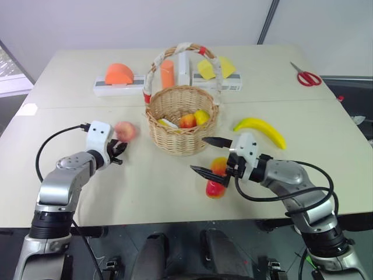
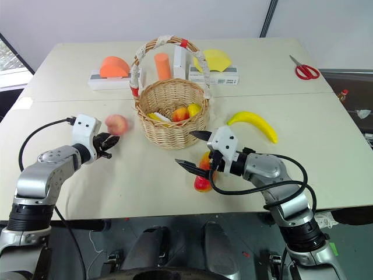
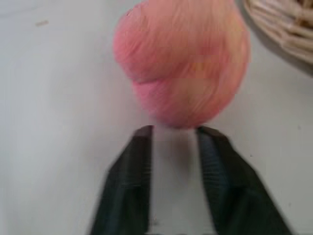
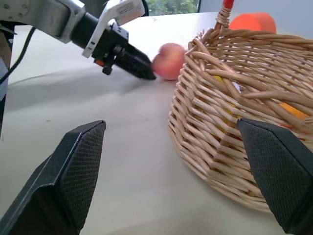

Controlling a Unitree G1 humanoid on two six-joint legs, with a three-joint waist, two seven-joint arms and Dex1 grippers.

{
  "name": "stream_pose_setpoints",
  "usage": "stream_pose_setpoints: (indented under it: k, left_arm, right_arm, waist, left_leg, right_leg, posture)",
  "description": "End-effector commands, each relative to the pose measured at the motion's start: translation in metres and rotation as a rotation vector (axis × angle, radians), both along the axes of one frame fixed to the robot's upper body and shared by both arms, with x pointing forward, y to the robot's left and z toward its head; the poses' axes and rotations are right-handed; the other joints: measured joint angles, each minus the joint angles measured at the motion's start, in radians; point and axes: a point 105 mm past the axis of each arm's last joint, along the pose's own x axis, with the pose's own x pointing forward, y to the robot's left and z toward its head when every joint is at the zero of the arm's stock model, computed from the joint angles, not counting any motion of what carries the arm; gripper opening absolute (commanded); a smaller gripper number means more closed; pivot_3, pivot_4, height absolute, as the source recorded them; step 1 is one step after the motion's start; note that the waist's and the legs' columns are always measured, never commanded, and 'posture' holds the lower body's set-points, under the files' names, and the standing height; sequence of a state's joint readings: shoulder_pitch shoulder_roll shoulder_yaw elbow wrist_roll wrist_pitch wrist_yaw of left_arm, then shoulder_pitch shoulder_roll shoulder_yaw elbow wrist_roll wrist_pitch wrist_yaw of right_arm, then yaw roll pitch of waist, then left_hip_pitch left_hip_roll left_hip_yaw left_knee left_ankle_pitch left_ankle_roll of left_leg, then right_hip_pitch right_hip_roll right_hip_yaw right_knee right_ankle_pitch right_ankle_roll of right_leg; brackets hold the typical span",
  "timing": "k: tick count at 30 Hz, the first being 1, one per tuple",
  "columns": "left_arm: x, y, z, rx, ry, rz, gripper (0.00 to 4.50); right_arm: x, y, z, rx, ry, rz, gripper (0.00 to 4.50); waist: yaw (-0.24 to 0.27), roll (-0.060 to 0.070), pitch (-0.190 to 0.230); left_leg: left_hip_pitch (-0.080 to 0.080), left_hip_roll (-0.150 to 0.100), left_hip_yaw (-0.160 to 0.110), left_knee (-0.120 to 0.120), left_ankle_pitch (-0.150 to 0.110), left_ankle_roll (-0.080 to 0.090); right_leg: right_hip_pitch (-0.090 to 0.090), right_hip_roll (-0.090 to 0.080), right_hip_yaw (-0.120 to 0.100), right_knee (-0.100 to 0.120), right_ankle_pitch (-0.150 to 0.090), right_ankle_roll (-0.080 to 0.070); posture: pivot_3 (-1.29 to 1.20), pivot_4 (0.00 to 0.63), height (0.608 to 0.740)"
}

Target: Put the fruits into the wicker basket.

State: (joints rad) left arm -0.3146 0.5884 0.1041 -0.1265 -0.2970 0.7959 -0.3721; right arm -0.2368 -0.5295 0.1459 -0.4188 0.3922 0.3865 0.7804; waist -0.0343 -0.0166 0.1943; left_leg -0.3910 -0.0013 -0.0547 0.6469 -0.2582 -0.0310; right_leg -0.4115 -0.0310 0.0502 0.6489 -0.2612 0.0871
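Several fruits inside wicker basket [image 1: 182,119]; left gripper [image 1: 119,151] partly open and closing, empty; right gripper [image 1: 210,156] agape, empty.

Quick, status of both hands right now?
Left hand: partly open and closing, fingertips at the peach, which sits beyond them, not gripped.
Right hand: open, empty.

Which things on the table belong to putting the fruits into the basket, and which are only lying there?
For the job:
- peach, just beyond the left gripper
- mango-like fruit, by the right gripper
- banana
- wicker basket, already holding some fruit

Only lying there:
- orange and yellow foam shapes on white blocks
- red-handled scissors
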Motion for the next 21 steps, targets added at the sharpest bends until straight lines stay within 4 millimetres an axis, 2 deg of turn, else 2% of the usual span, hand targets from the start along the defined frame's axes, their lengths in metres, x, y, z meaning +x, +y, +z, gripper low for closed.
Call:
stream_pose_setpoints:
  k: [1, 5, 7, 9, 14, 21]
  left_arm:
    - [0.001, 0.006, 0.014, 0.013, -0.056, 0.014, 0.58]
    - [-0.003, 0.012, 0.014, -0.005, -0.056, 0.022, 0.58]
    - [-0.006, 0.014, 0.019, -0.031, -0.072, 0.017, 1.06]
    - [-0.009, 0.015, 0.025, -0.063, -0.097, 0.012, 1.83]
    - [-0.01, 0.016, 0.035, -0.071, -0.126, 0.006, 4.48]
    - [0.002, 0.008, 0.039, -0.057, -0.142, 0.023, 4.48]
  right_arm:
    - [-0.007, 0.006, 0.013, 0.011, -0.059, 0.024, 4.5]
    - [-0.006, 0.007, 0.013, 0.01, -0.06, 0.021, 4.5]
    - [-0.005, 0.007, 0.013, 0.009, -0.06, 0.021, 4.5]
    - [-0.004, 0.007, 0.014, 0.009, -0.06, 0.021, 4.5]
    - [-0.003, 0.009, 0.014, 0.012, -0.058, 0.026, 4.5]
    - [-0.002, 0.01, 0.016, 0.016, -0.06, 0.029, 4.5]
  waist:
    - [-0.001, 0.0, 0.0]
    - [-0.002, 0.0, 0.0]
    - [-0.004, 0.0, 0.0]
    - [-0.004, 0.0, 0.0]
    - [0.0, 0.0, 0.0]
    - [0.002, 0.0, 0.0]
  left_leg:
    - [0.0, 0.0, 0.0, 0.0, 0.0, 0.0]
    - [0.0, 0.0, 0.0, 0.0, 0.0, 0.0]
    - [0.0, 0.0, 0.0, 0.0, 0.0, 0.0]
    - [0.0, 0.0, 0.0, 0.0, 0.0, 0.0]
    - [0.0, 0.0, 0.0, 0.0, 0.0, 0.0]
    - [0.0, 0.0, 0.0, 0.0, 0.0, 0.0]
  right_leg:
    - [0.0, 0.0, 0.0, 0.0, 0.0, 0.0]
    - [0.0, 0.0, 0.0, 0.0, 0.0, 0.0]
    - [0.0, 0.0, 0.0, 0.0, 0.0, 0.0]
    - [0.0, 0.0, 0.0, 0.0, 0.0, 0.0]
    - [0.0, -0.001, 0.0, 0.0, 0.0, 0.0]
    - [0.0, 0.0, 0.0, 0.0, 0.0, 0.0]
  posture:
    - [0.0, 0.15, 0.74]
    - [0.0, 0.15, 0.74]
    - [0.0, 0.15, 0.74]
    - [0.0, 0.15, 0.74]
    - [0.0, 0.15, 0.74]
    - [0.0, 0.15, 0.74]
